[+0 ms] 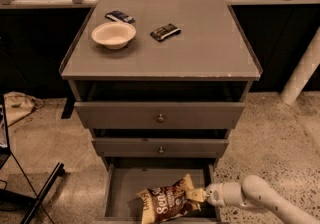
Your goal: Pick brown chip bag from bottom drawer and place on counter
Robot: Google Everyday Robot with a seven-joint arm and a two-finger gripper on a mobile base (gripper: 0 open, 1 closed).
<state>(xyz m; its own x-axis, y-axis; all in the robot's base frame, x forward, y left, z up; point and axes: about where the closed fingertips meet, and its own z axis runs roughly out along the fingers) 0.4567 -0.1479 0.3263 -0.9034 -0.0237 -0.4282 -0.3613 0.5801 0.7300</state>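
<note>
The brown chip bag [169, 199] has white "Sea" lettering and cream ends. It is tilted up inside the open bottom drawer [127, 184], its right end raised. My gripper [199, 195] reaches in from the lower right on a white arm and is shut on the bag's right cream end. The counter [200, 43] is the grey cabinet top above, with a thin raised rim.
On the counter stand a cream bowl [113, 34] and two small dark wrapped bars [165, 31] [120, 16]. Two upper drawers with round knobs [160, 117] sit slightly open above the bottom drawer. A black stand leg [42, 193] is at the lower left. A white post [302, 70] stands at the right.
</note>
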